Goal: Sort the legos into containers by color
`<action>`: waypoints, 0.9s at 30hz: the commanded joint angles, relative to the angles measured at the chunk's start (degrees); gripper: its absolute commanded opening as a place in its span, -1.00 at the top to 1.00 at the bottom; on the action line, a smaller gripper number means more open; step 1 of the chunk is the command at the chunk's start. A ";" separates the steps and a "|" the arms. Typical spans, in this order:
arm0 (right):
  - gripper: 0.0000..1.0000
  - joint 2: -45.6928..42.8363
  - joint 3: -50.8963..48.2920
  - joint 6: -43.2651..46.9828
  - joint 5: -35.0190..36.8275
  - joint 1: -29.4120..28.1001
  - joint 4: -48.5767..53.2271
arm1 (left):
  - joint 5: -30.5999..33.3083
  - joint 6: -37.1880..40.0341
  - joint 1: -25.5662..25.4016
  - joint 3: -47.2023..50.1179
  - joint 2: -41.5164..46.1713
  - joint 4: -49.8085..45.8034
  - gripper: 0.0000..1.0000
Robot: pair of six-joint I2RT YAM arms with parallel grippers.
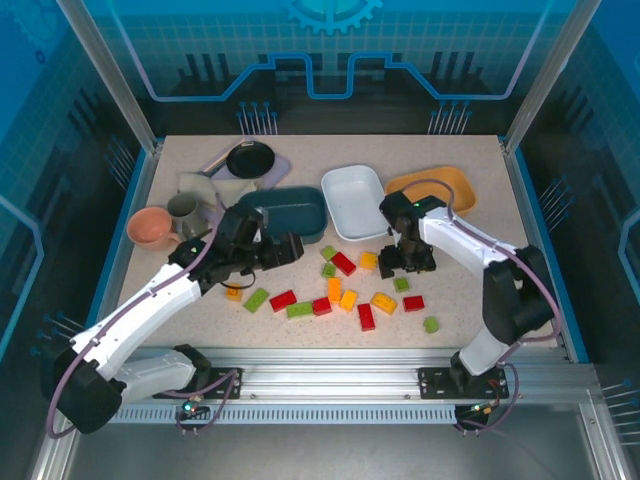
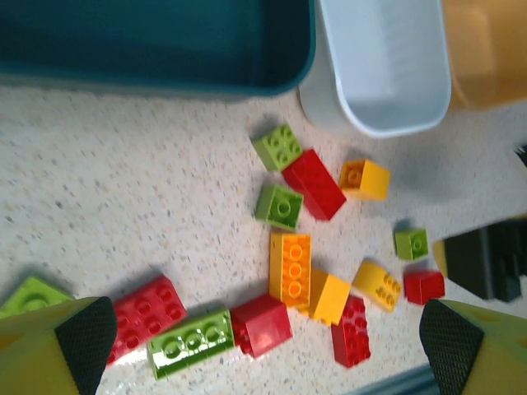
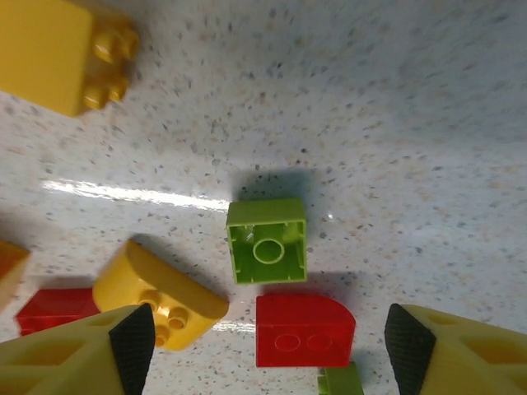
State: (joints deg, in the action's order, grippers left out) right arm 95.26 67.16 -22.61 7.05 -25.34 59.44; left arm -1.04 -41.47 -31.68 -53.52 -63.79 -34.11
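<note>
Legos (image 1: 334, 289) in red, light green and yellow-orange lie scattered on the table (image 1: 180, 320), all of them in front of the white dish (image 1: 353, 200) and none inside a dish. The white dish stands in the middle of the row; the dark teal dish (image 1: 295, 215) is just beside it on the left, and the yellow-orange dish (image 1: 450, 190) is just beside it on the right. All three dishes have no bricks in them.

The right gripper (image 3: 272, 337) hangs low over the table, in front of the white dish and a little to the right of it. Its two fingers stand apart and grip nothing. Between them, a little ahead of the pads, lies a green brick (image 3: 266, 240) with its hollow side up. A red brick (image 3: 305, 329) with one rounded corner lies just beside it, and a yellow brick (image 3: 160, 296) is near the left pad.

The left gripper (image 2: 265, 339) is in front of the dark teal dish, to the left of the white dish. Its fingers are wide apart, with nothing held, above the bricks
</note>
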 commanded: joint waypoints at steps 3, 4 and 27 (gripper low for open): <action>-0.38 5.17 -0.92 1.06 -2.95 2.04 -3.35 | -3.11 -1.51 -2.20 0.47 -1.40 3.40 -0.98; -0.34 5.64 -1.29 1.16 -3.47 2.59 -4.02 | -3.65 -1.50 -2.36 0.60 -1.51 3.96 -0.97; 0.40 2.60 -4.26 -0.28 -1.49 4.16 -6.00 | -11.14 -1.64 -4.44 -0.44 -5.03 9.50 -0.87</action>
State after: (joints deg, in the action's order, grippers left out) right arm 101.80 61.87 -22.26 3.29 -21.96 52.40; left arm -11.27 -42.37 -35.44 -53.15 -68.95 -24.95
